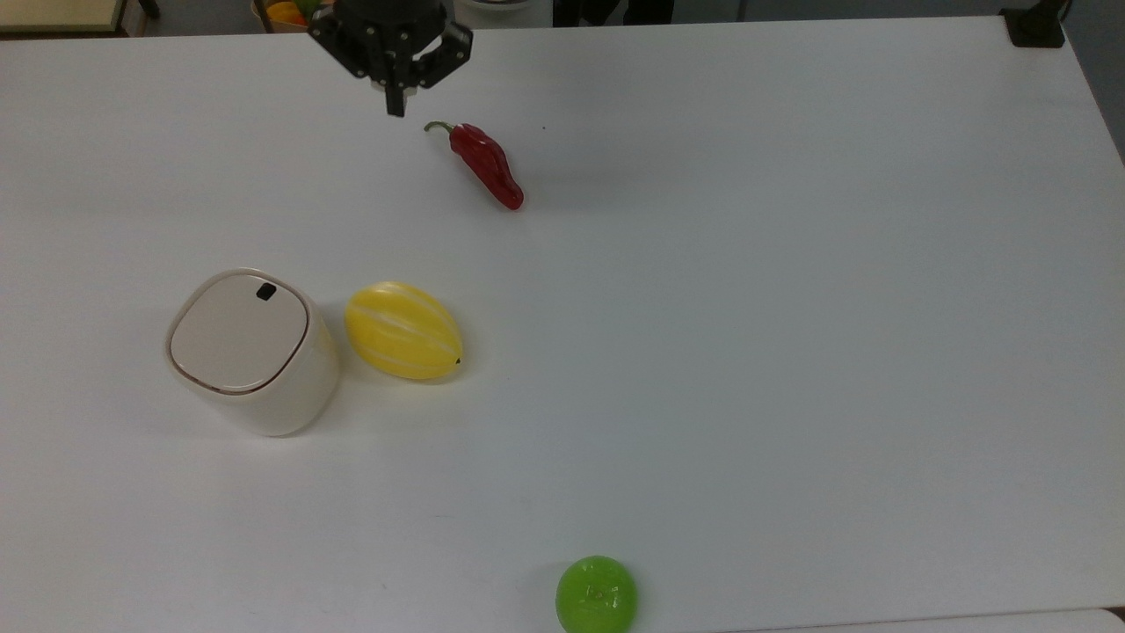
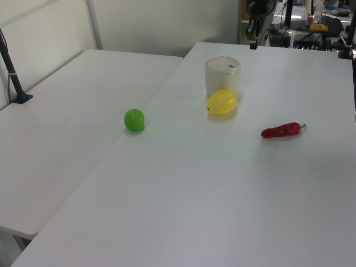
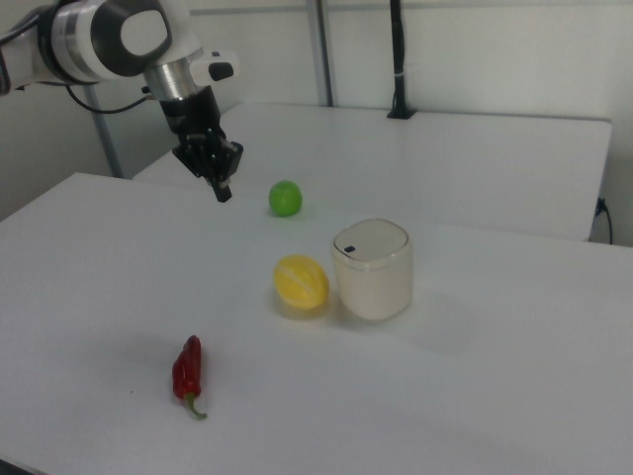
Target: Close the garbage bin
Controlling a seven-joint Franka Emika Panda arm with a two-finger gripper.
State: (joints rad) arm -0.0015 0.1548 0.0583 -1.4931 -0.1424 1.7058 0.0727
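A: Where is the garbage bin (image 1: 253, 353) sitting, and what is its condition?

B: It is standing upright on the white table (image 1: 791, 308), toward the top view's left, with the yellow melon (image 1: 402, 331) lying just beside it on the top view's right. The lid (image 1: 239, 331) is lying flat and flush with the rim, the small black mark (image 1: 265, 292) facing up. Judging from this, the closing step is looking complete.

A: What is the gripper (image 1: 395, 105) doing?

B: It is hanging in the air near the table's far edge, well apart from the bin and near the stem end of the red chili pepper (image 1: 487, 164). Its fingers are appearing pressed together, and it is holding nothing.

A: How is the bin likely to be handling?

B: It is looking like thin, rigid plastic: light, smooth-walled and probably slippery. A light bin is likely to be sliding or tipping if pushed sideways. The hinged lid is probably the weakest part.

A: Where should contact be made?

B: If any further press is needed, push straight down on the flat lid, on the half carrying the black mark, which is probably the latch side. Avoid gripping the rounded walls; they are offering little purchase.

A: Any hazards?

B: The melon is crowding one side. The green ball (image 1: 596, 594) is resting well clear.
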